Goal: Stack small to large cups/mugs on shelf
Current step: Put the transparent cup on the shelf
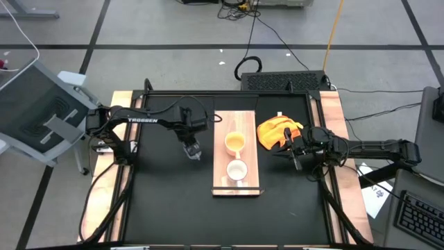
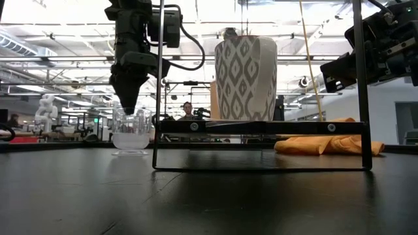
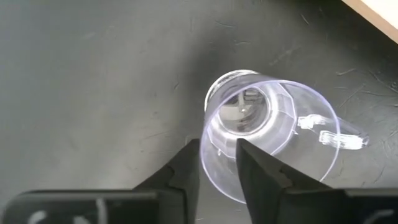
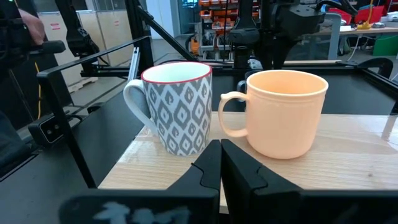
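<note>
The clear glass cup [image 3: 280, 124] stands upright on its base on the black tabletop, left of the shelf [image 1: 220, 139]; it also shows in the high view [image 1: 195, 154] and the low view [image 2: 130, 136]. My left gripper [image 3: 217, 168] points down over its rim, slightly open, one finger outside the wall and one inside. The orange-yellow mug [image 1: 234, 142] and the white mug with a grey pattern [image 1: 236, 170] stand upright on the wooden shelf. My right gripper [image 4: 221, 165] is shut and empty, level at the shelf's right side, by the orange-yellow cloth [image 1: 277, 130]. My left gripper comes at the glass cup from above, its fingers [image 3: 186, 174] straddling the rim wall [image 3: 205, 146] on the side away from the handle [image 3: 333, 134]. A gap shows between the wall and the inner finger. Whether the outer finger touches the wall, I cannot tell.
The shelf stands raised on a black metal frame [image 2: 261, 127] in the table's middle. The cloth lies between the shelf and the right arm. Wooden strips [image 1: 104, 201] run along the table's left and right edges. A person [image 2: 188, 109] sits far behind the table.
</note>
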Tool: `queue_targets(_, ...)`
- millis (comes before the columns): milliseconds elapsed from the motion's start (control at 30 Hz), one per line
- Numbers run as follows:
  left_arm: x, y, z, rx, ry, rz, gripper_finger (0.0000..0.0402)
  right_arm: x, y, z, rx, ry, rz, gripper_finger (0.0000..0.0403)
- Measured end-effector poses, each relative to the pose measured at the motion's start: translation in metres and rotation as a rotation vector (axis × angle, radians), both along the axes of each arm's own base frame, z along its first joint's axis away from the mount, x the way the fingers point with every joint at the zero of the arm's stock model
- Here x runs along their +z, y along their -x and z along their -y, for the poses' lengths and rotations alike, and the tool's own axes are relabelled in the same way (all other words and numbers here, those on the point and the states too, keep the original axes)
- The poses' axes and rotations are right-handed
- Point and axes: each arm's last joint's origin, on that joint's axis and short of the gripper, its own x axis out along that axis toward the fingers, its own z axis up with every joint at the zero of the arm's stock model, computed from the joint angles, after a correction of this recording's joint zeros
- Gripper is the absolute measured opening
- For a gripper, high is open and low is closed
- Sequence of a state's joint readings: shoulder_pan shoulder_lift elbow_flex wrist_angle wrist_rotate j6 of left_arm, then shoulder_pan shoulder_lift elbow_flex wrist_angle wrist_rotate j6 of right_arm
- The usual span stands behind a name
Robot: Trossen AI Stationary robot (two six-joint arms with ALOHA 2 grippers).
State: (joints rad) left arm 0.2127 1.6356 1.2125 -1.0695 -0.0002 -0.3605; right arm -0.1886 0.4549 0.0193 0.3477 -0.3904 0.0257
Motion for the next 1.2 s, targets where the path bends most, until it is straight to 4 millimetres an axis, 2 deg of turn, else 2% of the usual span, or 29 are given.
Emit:
queue_targets(400, -0.0001, 0.0, -0.0008, -0.105, -0.036, -0.009, 0.0006, 0.0, 0.0, -0.0001, 0.0, 0.0, 0.0, 0.0)
queue_targets(1067, 0.0002, -0.0033, 0.0014, -0.404, -0.084, 0.003, 0.0003, 0.0, 0.0, -0.0001, -0.001, -0.015, -0.003, 0.0)
queue_targets(1200, 0.0002, -0.0033, 0.0015, -0.414, -0.082, 0.004, 0.0002, 0.0, 0.0, -0.0001, -0.001, -0.015, -0.003, 0.0)
